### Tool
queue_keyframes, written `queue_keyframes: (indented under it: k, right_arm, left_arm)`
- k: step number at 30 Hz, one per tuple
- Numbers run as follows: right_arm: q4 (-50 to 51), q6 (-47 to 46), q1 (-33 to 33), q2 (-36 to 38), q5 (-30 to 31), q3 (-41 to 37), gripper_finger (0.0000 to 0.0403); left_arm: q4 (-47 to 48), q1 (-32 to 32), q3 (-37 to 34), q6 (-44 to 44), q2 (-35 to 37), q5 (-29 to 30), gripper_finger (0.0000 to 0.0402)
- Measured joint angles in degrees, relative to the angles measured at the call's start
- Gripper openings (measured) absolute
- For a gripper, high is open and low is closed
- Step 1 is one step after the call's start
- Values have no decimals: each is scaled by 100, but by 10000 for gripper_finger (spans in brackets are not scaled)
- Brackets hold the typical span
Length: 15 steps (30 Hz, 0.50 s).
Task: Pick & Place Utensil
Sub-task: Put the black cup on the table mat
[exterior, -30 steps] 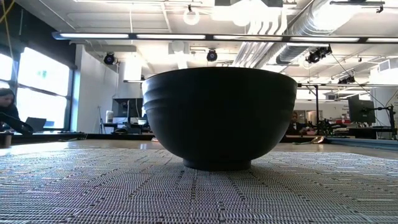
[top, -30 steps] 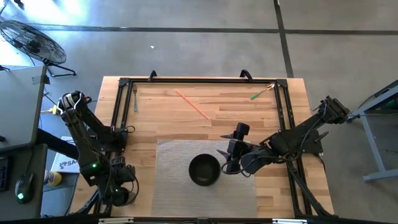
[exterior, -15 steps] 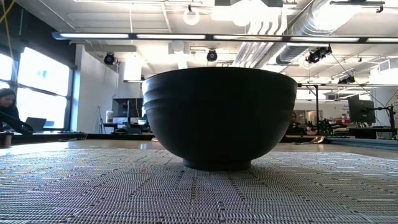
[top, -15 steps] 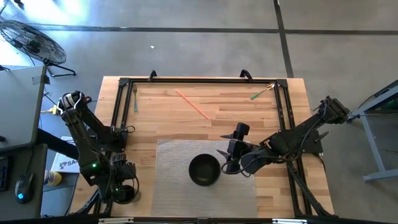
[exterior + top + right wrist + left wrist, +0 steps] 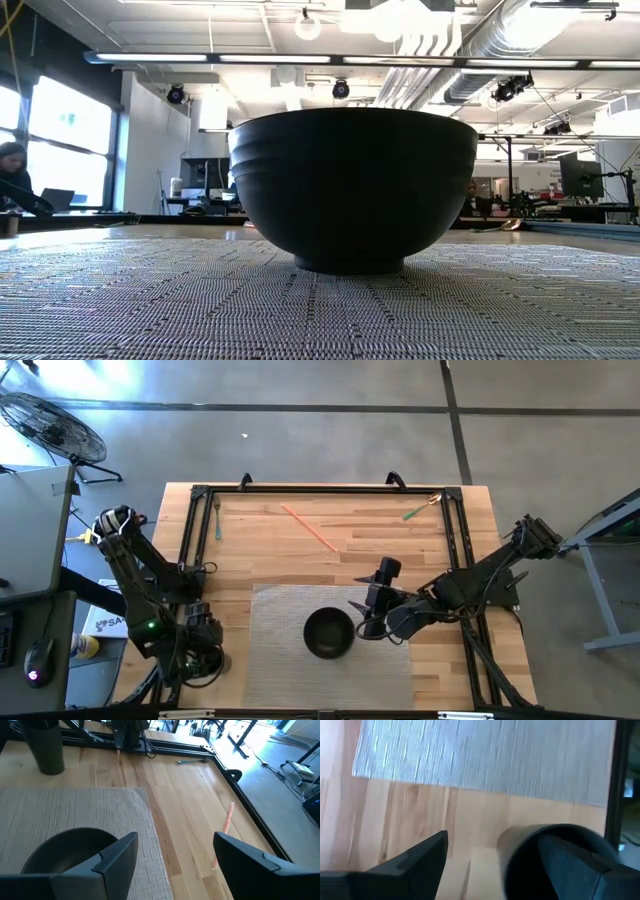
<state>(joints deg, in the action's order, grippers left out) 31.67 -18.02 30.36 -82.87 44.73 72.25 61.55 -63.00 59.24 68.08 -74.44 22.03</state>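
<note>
right wrist view, right hand [image 5: 172,857] part open, empty, beside black bowl [image 5: 67,851]

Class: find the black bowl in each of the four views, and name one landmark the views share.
High view: black bowl at lower centre, on the woven mat.
Low view: fills the centre.
Left wrist view: not in it.
Right wrist view: bottom left, by the right hand.
Shared landmark: the woven mat.
</note>
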Motion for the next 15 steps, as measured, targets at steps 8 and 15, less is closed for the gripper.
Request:
queue_keyframes:
  k: [8,15]
  right_arm:
    - [-254,7,0,0,26,0,255]
    - [-309,9,1,0,128,0,255]
  left_arm:
    - [109,-2,274,-770,495,-9,303]
    - [630,-2,261,-988,1399,-950,303]
